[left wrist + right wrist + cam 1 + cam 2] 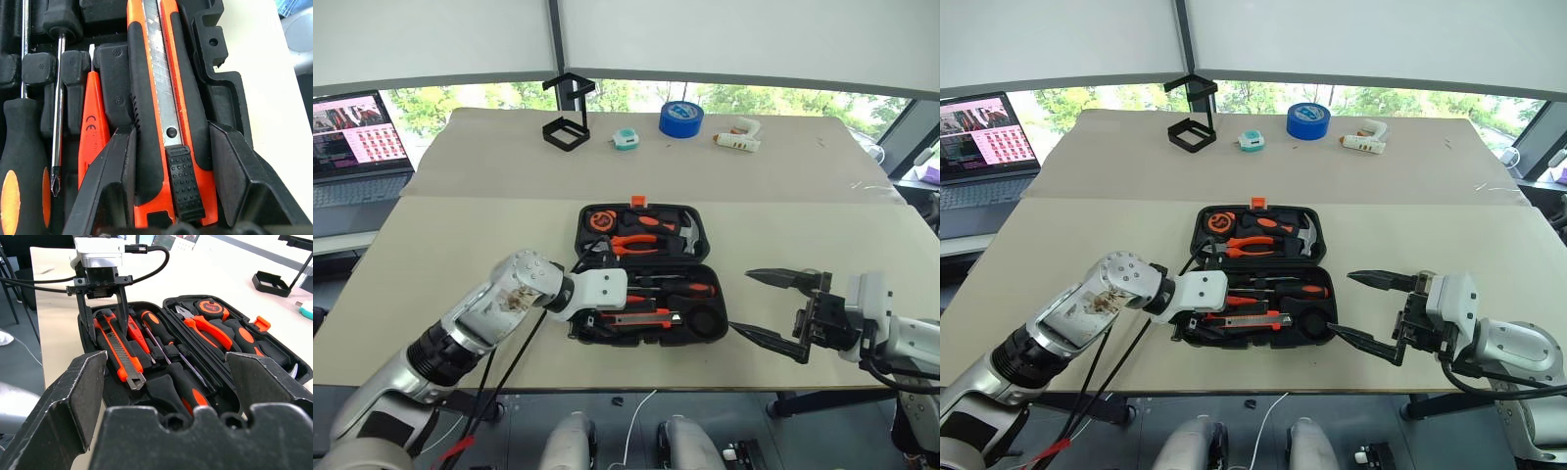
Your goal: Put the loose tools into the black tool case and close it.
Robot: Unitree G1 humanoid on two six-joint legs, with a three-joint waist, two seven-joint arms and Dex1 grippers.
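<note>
Left end effector [105, 313] is down in the near half of the black tool case [705, 338], fingers [117, 186] straddling the handle of the orange-black utility knife [164, 112] at a medium gap. I can't tell if the pads are pinching it or just bracketing it. The knife lies along the case's front edge, and from the right wrist view its blade end looks to ride a bit high, so I judge it's not fully seated in its recess. Risk one: if I pull the left end effector straight up with any pinch left, the knife comes with it or tips out onto the worktop [460, 255]. Risk two: a proud knife blocks the lid and the orange latch [638, 202] won't catch. The slim orange tester screwdriver [93, 127] sits just beside the knife, so a sideways retreat could knock it out of its slot. Two orange-and-black screwdrivers [188, 389] are in their recesses next to it. The small grey tape roll I can't pick out for certain, so it needs checking before I close. Right end effector [773, 308] hovers fully spread, empty, near the case's right end, and a careless swing there could shove the whole case.
</note>
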